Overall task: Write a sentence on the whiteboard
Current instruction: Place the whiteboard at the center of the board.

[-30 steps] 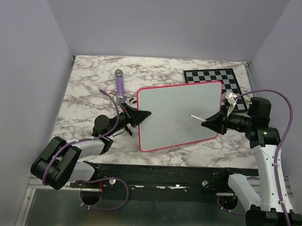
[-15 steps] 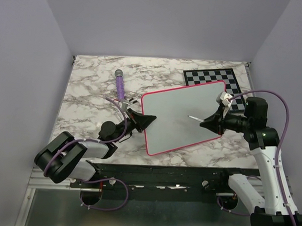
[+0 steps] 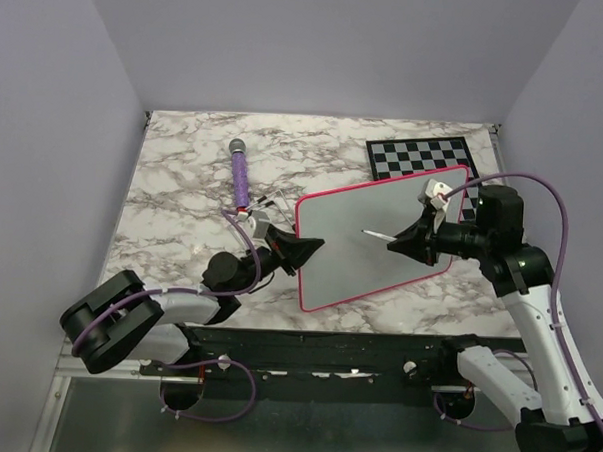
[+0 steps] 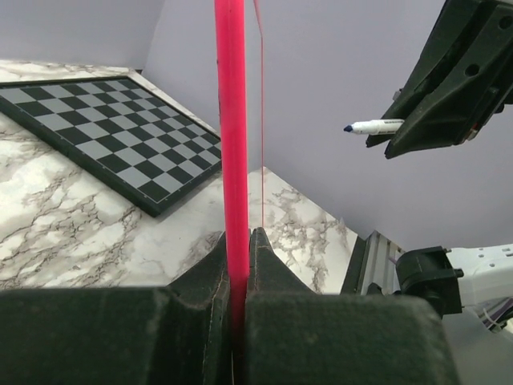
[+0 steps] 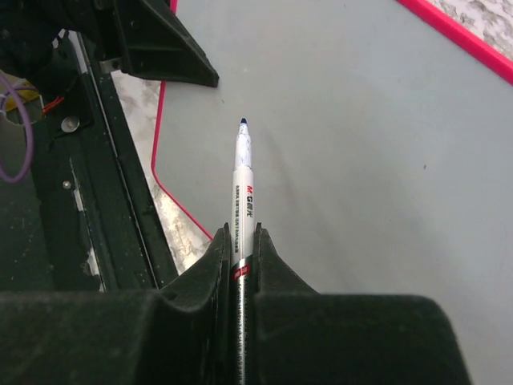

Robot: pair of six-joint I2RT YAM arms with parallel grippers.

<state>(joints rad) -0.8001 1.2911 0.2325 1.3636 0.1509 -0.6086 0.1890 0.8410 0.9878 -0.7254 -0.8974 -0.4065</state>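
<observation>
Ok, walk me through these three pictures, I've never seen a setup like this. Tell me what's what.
These are two robot arms bolted at the near edge of a marble-patterned table. The big picture looks down from above and behind them. The other two come from small cameras on each wrist, so each shows its own black fingers at the bottom.

The left gripper pinches the pink-rimmed edge of the whiteboard, which is blank. The right gripper holds a white marker, cap off. Its tip points at the board without touching it, as the left wrist view shows.

Also on the table are a chessboard, which the board's far corner overlaps in the top view, and a purple stick-like thing I can't identify.
</observation>
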